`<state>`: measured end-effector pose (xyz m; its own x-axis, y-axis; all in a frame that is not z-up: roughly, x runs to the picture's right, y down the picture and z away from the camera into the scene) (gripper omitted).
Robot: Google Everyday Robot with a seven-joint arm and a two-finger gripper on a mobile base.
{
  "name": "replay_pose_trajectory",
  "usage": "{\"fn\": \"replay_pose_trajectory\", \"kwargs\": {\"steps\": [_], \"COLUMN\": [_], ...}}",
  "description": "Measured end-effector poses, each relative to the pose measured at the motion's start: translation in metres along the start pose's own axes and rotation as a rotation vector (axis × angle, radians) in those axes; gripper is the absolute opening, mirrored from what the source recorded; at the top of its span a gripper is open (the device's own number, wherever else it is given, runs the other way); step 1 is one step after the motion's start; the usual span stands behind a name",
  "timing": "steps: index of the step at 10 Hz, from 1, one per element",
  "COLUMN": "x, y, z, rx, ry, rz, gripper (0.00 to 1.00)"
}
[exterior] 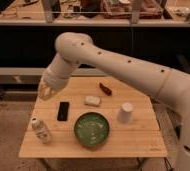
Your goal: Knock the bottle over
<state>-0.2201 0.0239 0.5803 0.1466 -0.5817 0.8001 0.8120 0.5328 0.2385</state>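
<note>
The bottle is small and pale, with a white cap and a tan label. It stands near the front left corner of the wooden table. My gripper hangs partly open over the table's far left edge, at the end of the big white arm. It holds nothing. It is well behind and above the bottle, clear of it.
A black phone lies to the right of the gripper and the bottle. A green bowl sits at the front middle, with an upside-down white cup to its right. A white block and a dark red item lie further back.
</note>
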Motion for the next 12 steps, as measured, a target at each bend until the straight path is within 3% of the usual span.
{"fn": "replay_pose_trajectory", "kwargs": {"steps": [2,5,8,10,11,12], "x": [-0.024,-0.052,-0.069,-0.075,-0.078,-0.082], "y": [-0.046,-0.088,-0.086,-0.078,-0.075,-0.072], "z": [0.039,0.084,0.131,0.156,0.167,0.176], "rx": [-0.013,-0.027,-0.109,-0.148,-0.159,-0.167], "ry": [-0.028,-0.037,-0.02,-0.031,-0.056,-0.112], "rz": [-0.125,-0.262,-0.422,-0.482,-0.499,-0.51], "gripper": [0.25,0.25,0.25,0.25,0.25,0.25]}}
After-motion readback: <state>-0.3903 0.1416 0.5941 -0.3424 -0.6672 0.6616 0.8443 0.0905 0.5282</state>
